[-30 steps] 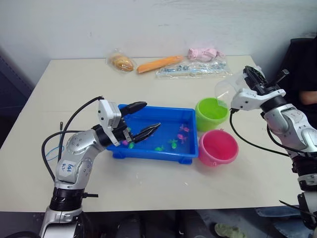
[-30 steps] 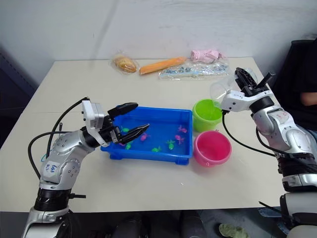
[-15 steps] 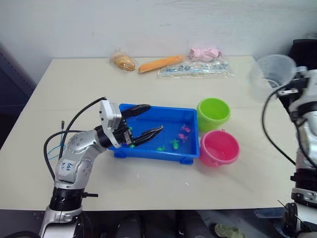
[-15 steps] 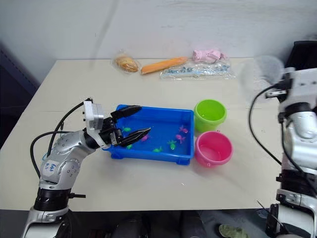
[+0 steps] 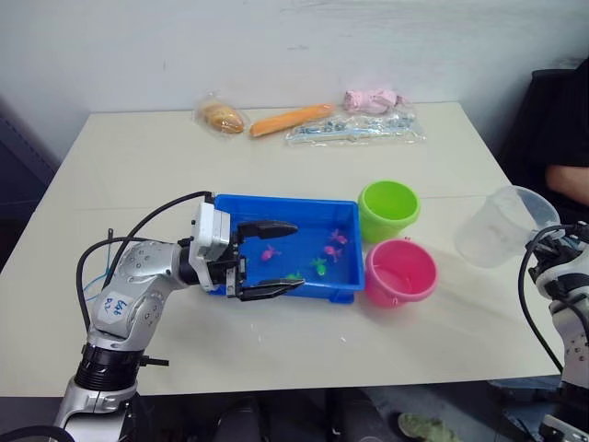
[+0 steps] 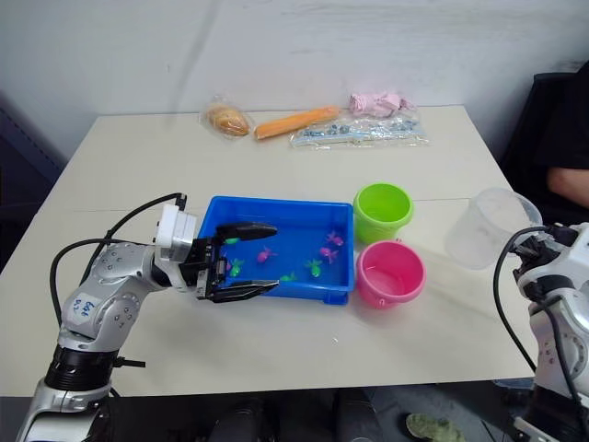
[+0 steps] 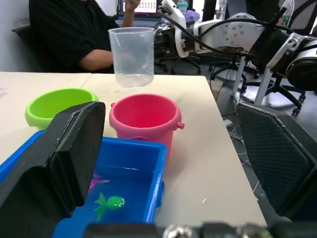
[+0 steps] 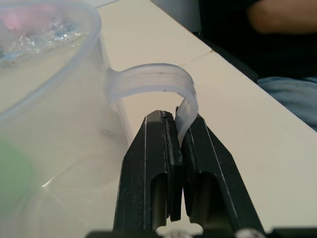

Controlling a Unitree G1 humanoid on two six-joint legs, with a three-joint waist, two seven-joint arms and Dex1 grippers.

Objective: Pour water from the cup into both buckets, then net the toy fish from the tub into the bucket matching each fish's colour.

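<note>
The clear cup (image 5: 502, 226) is held in the air, slightly tilted, near the table's right edge. My right gripper (image 8: 177, 124) is shut on its thin handle. The lime green bucket (image 5: 387, 208) and pink bucket (image 5: 401, 272) stand side by side just right of the blue tub (image 5: 276, 204). Pink fish (image 5: 268, 253) and green fish (image 5: 318, 267) lie in the tub's water. My left gripper (image 5: 299, 255) is open at the tub's front left, one finger over the water and the other over the front rim, holding nothing.
Along the table's back edge lie a bagged bun (image 5: 224, 117), an orange carrot-shaped thing (image 5: 293, 118), a clear packet (image 5: 354, 131) and a pink item (image 5: 373, 98). A person in black (image 5: 566, 138) sits close to the right edge.
My right arm has swung the cup from above the green bucket out to the right and down toward the table's edge. My left gripper has turned and shifted toward the tub's front rim.
</note>
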